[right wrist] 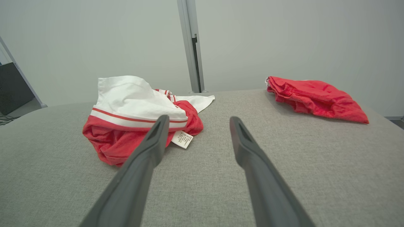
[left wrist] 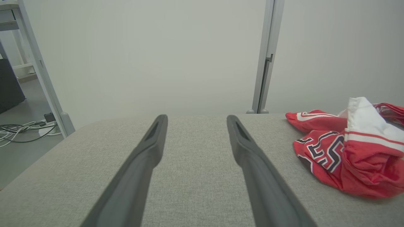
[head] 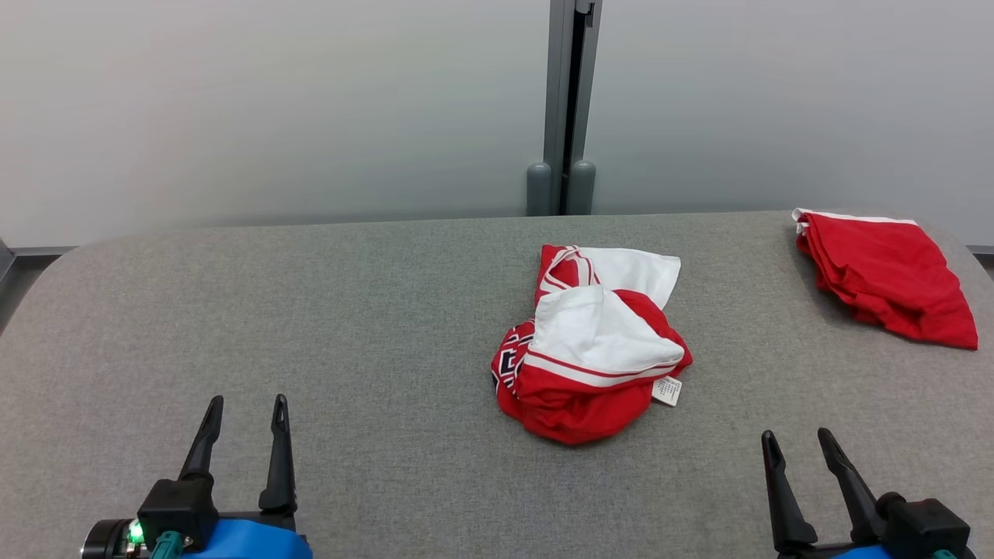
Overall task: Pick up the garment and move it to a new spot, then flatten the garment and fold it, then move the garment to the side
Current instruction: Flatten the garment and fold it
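Step 1, the pick-up, not yet begun. Lying in a crumpled heap on the grey fabric-covered table (head: 311,326), just right of centre: the red-and-white sports jersey garment (head: 594,341). Left gripper (head: 248,399) at near-left, fingers spread apart, holding nothing. Right gripper (head: 797,433) at near-right, likewise parted & empty. Both well apart from the cloth, right the nearer of the 2.

Next, prob.: reach fwd w/ the left, close on a raised fold near the white care label (head: 668,390), lift clear, carry to a fresh spot.

Long axis approx. near-to-far: white panel & striped trim twd the wall, bunched red end twd the robot.

Worth steering clear of: folded plain red cloth (head: 885,272) at the far-right corner, well apart.
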Motion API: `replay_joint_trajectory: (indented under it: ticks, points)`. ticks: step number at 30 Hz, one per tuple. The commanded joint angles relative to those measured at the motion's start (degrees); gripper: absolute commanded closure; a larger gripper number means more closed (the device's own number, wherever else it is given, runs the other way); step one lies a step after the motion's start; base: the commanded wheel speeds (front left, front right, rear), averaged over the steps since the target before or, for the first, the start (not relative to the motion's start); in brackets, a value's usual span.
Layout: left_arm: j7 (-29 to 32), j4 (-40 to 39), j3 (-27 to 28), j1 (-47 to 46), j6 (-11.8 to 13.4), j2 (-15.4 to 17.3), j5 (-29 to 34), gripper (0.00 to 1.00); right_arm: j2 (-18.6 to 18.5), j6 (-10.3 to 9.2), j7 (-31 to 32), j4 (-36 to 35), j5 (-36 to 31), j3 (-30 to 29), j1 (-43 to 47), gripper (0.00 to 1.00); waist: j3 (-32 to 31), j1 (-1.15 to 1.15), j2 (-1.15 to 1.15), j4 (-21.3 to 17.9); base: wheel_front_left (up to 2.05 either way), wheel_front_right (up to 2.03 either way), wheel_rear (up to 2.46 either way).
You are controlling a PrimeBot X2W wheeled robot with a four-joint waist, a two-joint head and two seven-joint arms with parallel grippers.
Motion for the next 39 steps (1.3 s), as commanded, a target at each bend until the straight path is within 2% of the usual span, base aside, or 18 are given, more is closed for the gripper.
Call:
replay_joint_trajectory:
  ticks: [1, 26, 33, 39]
  points:
    - [-0.15, 0.22, 0.41, -0.62, -0.41, -0.18, 0.34, 0.0, -0.08, 0.03, -0.04, 0.18, 0.03, 0.01, 0.21, 0.0, 0.0, 0.0, 0.0, 0.0, 0.0, 0.0, 0.0]
    - [-0.15, 1.16, 2.22, -2.7, -1.89, -1.22, 1.78, 0.0, -0.08, 0.03, -0.26, 0.64, 0.19, 0.69, -0.51, 0.0, 0.65, 0.0, 0.0, -0.85, 0.0, 0.0, 0.0]
    - [-0.15, 4.77, -3.31, -10.14, -3.44, -2.41, 0.36, 0.0, -0.09, 0.02, -0.25, 0.57, 0.25, 1.82, -1.68, 0.0, 2.46, 0.0, 0.0, -2.79, 0.0, 0.0, 0.0]
    - [0.39, 11.37, -11.42, -19.05, -4.03, -2.05, -2.24, 0.0, -0.09, 0.03, -0.47, 0.73, 0.72, 2.11, -3.37, 0.0, 5.42, 0.0, 0.0, -6.29, 0.0, 0.0, 0.0]
